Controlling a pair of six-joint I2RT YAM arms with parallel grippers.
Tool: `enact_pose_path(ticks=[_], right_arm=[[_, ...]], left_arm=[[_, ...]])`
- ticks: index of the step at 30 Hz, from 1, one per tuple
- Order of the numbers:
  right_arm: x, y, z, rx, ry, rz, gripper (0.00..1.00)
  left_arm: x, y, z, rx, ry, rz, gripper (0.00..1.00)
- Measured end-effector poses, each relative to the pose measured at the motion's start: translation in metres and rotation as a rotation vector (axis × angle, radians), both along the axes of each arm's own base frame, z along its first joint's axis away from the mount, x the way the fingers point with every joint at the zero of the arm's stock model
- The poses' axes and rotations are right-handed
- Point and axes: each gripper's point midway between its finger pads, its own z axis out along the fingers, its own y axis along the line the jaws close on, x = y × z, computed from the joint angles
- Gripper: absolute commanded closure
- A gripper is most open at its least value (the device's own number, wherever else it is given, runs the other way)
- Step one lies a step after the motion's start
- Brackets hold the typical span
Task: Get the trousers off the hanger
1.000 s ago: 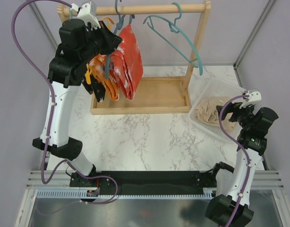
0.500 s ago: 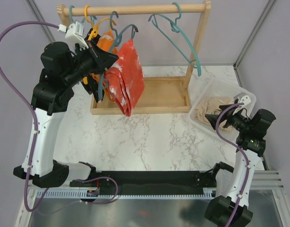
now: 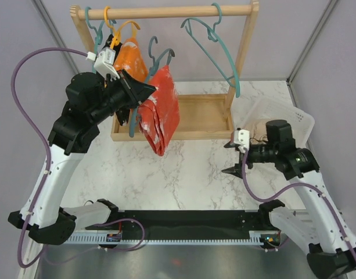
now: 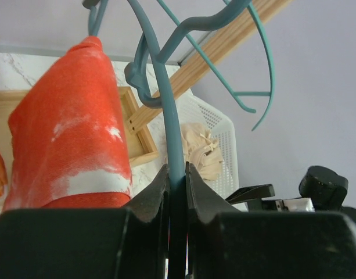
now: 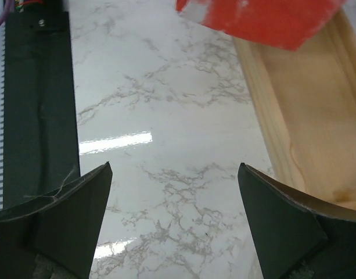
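Observation:
My left gripper (image 3: pixel 138 93) is shut on the bar of a teal hanger (image 4: pixel 173 133), held off the rail and in front of the rack. The red trousers with white flecks (image 3: pixel 161 110) are draped over this hanger and also show in the left wrist view (image 4: pixel 73 133). The orange trousers (image 3: pixel 133 55) hang on a yellow hanger on the rail (image 3: pixel 166 11). The beige trousers (image 4: pixel 198 152) lie in the white basket (image 4: pixel 227 131). I cannot make out the black trousers. My right gripper (image 3: pixel 234 157) is wide open and empty, well above the marble top (image 5: pixel 175 226), with the red trousers' hem above it (image 5: pixel 265 17).
The wooden rack's tray base (image 3: pixel 195 116) sits behind the red trousers and shows in the right wrist view (image 5: pixel 317 116). An empty teal hanger (image 3: pixel 215 46) hangs at the rail's right end. The basket (image 3: pixel 299 119) stands at the right, behind my right arm.
My left gripper has drawn the teal hanger with the red trousers off the rail, down and forward. My right arm has swung left from the basket to the table's middle.

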Motion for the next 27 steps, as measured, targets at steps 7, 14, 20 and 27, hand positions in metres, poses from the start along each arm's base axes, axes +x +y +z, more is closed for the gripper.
enact_pose_path(ticks=[7, 14, 20, 27], right_arm=[[0.01, 0.061, 0.005, -0.23, -0.153, 0.158, 0.03], [0.015, 0.157, 0.048, -0.165, -0.384, 0.093, 0.02], [0.024, 0.191, 0.07, 0.0, -0.366, -0.155, 0.02], [0.064, 0.197, 0.079, 0.122, -0.274, -0.452, 0.02]], left_arm=[[-0.015, -0.031, -0.014, 0.021, -0.002, -0.002, 0.98], [-0.016, -0.037, -0.017, 0.015, -0.029, 0.052, 0.98], [-0.013, -0.035, -0.012, 0.0, -0.049, 0.084, 0.98], [-0.017, -0.025, -0.004, -0.028, -0.076, 0.116, 0.98]])
